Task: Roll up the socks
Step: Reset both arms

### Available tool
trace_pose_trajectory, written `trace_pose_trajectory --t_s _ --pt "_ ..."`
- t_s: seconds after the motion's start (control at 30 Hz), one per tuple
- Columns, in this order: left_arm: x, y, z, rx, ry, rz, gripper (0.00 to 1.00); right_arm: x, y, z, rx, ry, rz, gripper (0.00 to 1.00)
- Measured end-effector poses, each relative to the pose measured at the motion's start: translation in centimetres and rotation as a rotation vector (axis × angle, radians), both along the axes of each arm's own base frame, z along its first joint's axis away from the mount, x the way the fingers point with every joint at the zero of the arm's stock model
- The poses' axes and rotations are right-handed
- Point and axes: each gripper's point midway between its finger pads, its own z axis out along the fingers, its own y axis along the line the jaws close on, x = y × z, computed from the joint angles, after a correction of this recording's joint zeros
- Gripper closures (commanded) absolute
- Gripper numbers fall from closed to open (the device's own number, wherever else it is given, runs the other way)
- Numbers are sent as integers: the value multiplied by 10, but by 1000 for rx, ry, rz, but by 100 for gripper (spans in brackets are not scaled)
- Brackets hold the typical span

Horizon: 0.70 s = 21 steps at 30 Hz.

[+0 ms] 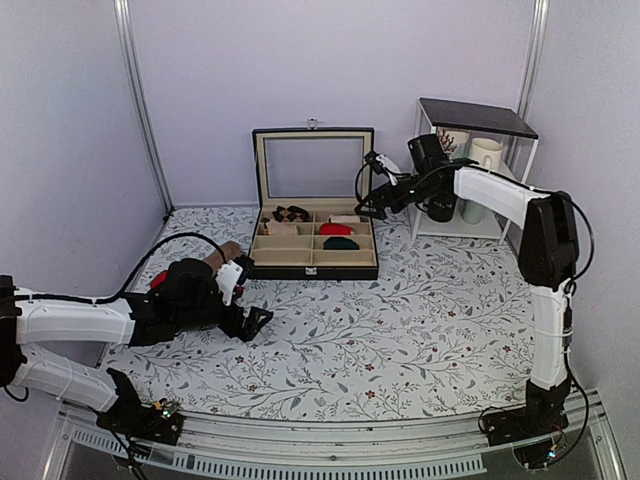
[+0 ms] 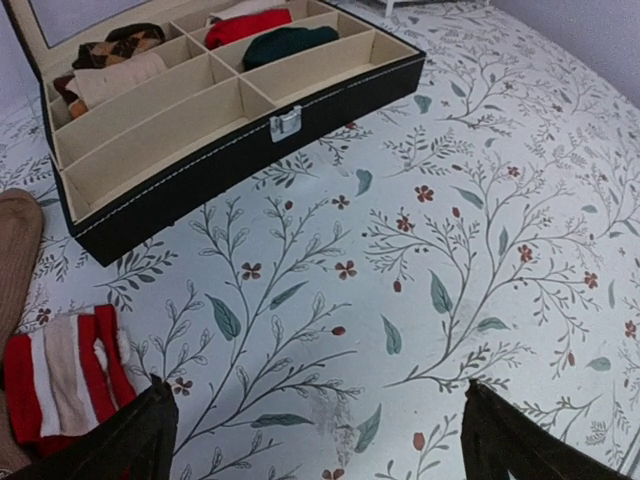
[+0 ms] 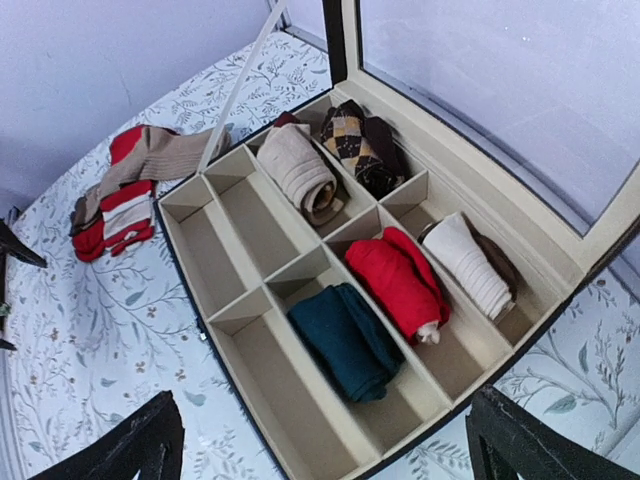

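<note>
The socks (image 3: 345,340) are a dark teal rolled bundle lying in a compartment in the second row from the front of the open black box (image 3: 250,400). They also show in the top view (image 1: 341,243) and in the left wrist view (image 2: 290,45). My right gripper (image 3: 325,455) hovers above the box's right part, open, with nothing between its fingers; in the top view it (image 1: 372,185) hangs over the box's right end. My left gripper (image 2: 320,440) is open and empty, low over the floral tablecloth. In the top view it (image 1: 255,320) sits left of and in front of the box (image 1: 315,270).
The box holds other rolls: red (image 3: 400,280), white (image 3: 465,260), tan (image 3: 300,170) and argyle (image 3: 360,145). Its glass lid (image 1: 313,165) stands upright. Loose tan-brown socks (image 3: 165,155) and red striped socks (image 2: 65,375) lie left of the box. A small shelf with mugs (image 1: 480,160) stands at the back right.
</note>
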Motion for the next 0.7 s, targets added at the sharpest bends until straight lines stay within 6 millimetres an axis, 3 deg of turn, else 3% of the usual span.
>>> trace_pose_trajectory --t_s 0.1,0.17,0.4,0.53,0.7 --pt "7 6 3 -13 4 32 1 -28 -12 11 43 52 -50 0" --pt "9 8 5 -22 5 40 1 -52 -22 6 67 99 -78 0" --pt "11 7 18 -55 -17 37 1 -148 -65 -58 65 339 -216 0" --pt "10 5 20 -65 -15 26 1 -180 -88 -80 44 410 -326 0" --pt "8 3 25 -83 -18 14 1 -204 -110 -72 86 364 -410 0"
